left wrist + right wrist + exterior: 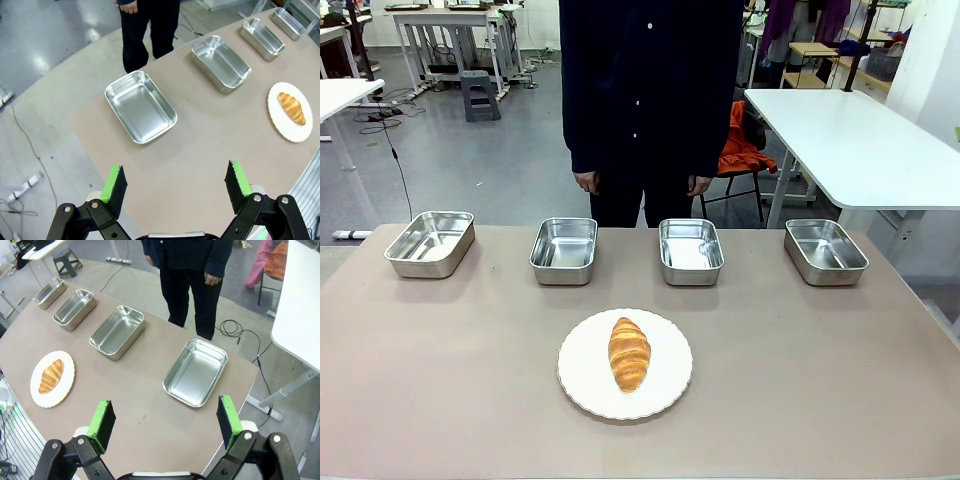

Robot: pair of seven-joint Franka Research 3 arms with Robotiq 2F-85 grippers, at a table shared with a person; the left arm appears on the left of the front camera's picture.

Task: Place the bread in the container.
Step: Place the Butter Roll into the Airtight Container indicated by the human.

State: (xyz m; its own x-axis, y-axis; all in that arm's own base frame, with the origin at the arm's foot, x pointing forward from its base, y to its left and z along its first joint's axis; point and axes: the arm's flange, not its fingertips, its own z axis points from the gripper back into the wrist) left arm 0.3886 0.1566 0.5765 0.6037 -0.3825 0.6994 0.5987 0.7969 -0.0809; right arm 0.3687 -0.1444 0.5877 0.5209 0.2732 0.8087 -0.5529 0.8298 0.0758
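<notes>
A golden-brown croissant [629,353] lies on a round white scalloped plate [582,385] near the table's front middle. It also appears as the croissant [292,107] in the left wrist view and the croissant [51,375] in the right wrist view. Several shiny steel trays stand in a row at the far side: tray [430,243], tray [564,251], tray [690,251], tray [825,251]. All look empty. My left gripper [175,185] hangs open high above the table's left end, short of a tray [140,106]. My right gripper [165,424] is open above the right end, near a tray [195,372].
A person in dark clothes [645,100] stands behind the middle trays with hands at their sides. White tables [850,140] and an orange cloth on a chair [740,150] stand behind. Bare tabletop [440,370] surrounds the plate.
</notes>
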